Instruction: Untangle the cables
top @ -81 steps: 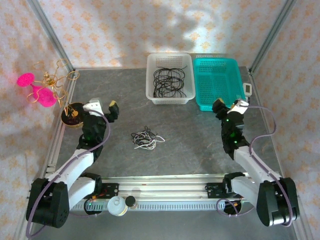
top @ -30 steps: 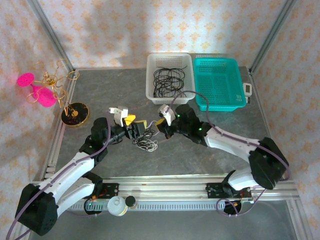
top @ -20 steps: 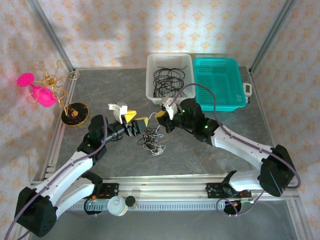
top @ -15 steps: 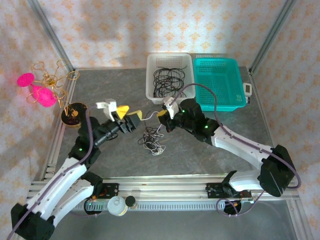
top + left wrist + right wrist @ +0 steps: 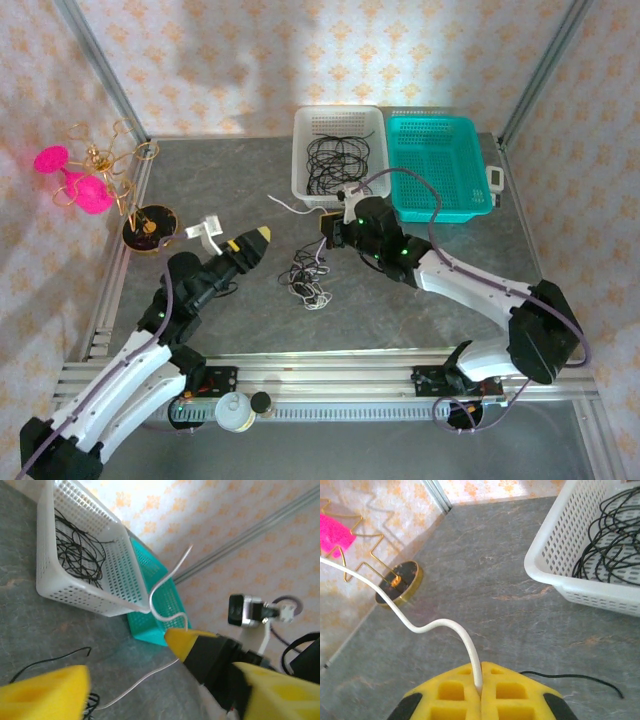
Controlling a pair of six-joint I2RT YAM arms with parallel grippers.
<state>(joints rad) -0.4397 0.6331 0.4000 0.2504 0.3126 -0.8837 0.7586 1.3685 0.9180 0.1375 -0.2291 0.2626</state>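
Top cam high behind arms, looks down on whole desk. Wrist cams close, low, fwd-facing; all 3 share white basket.

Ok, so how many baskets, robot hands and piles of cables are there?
Baskets: 2, a white basket and a teal basket
Robot hands: 2, the left hand open, the right hand pinching a white cable
Piles of cables: 2, a black pile in the white basket and a mixed pile on the table
Total: 6
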